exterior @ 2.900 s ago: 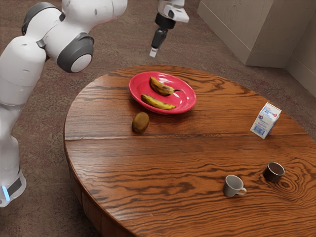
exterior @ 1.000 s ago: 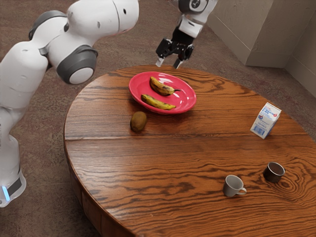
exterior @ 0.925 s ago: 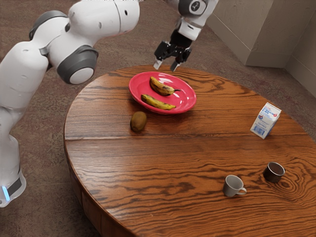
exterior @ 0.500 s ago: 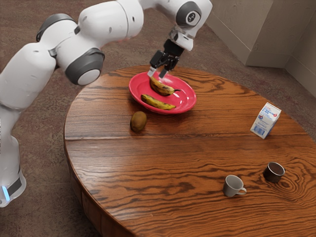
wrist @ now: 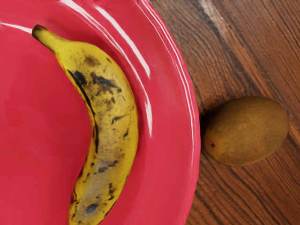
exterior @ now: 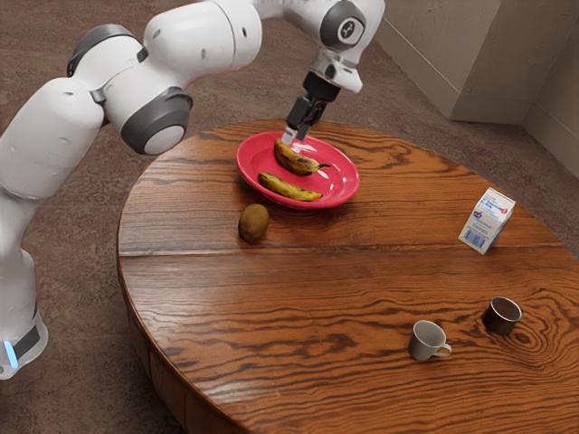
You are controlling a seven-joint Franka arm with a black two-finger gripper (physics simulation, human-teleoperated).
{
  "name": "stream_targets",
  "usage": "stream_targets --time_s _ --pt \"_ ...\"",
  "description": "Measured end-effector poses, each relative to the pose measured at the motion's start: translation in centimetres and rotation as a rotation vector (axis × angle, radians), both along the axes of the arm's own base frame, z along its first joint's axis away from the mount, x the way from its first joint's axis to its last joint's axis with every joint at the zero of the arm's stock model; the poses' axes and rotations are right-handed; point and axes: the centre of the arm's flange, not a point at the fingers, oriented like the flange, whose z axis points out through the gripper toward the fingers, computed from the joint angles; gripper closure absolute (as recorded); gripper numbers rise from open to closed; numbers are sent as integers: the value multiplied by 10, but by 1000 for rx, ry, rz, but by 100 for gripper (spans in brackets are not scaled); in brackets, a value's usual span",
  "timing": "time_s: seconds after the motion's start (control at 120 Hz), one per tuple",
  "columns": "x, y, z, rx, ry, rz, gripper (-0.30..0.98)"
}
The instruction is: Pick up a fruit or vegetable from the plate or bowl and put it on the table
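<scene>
Hanging on the end of the white arm [exterior: 201,41], with the gripper [exterior: 295,135] just over the far part of the red plate [exterior: 246,167]; spread, with a small gap between the two fingertips and nothing pinched there; cannot tell from the exterior view how high above the plate. Looking into the plate, can find two bananas; make out the farther banana [exterior: 295,161] right by the fingertips, cannot say whether touching; find the nearer banana [exterior: 289,188] lying in the plate toward the kiwi [exterior: 254,222]. In the wrist view, see the nearer banana curved, yellow, blotched with brown and black, bulging toward the rim and the kiwi; see the kiwi outside the plate, close by the rim, on the wooden table [exterior: 335,271]. Toward the exterior view's right, see a carton [exterior: 487,220] upright; closer to the exterior camera, see a dark cup [exterior: 502,316] near a pale mug [exterior: 427,342].
</scene>
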Motion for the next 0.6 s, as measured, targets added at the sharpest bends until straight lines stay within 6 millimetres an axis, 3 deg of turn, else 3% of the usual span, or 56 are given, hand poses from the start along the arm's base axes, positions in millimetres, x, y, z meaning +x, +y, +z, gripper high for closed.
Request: stream_targets --time_s 0.2,0.35,0.517,0.6 --pt "11 -9 -13 24 1 35 0" --pt "16 -15 -37 25 40 57 0" --pt "19 10 -67 30 78 110 0" --pt "19 15 -72 27 82 116 0"
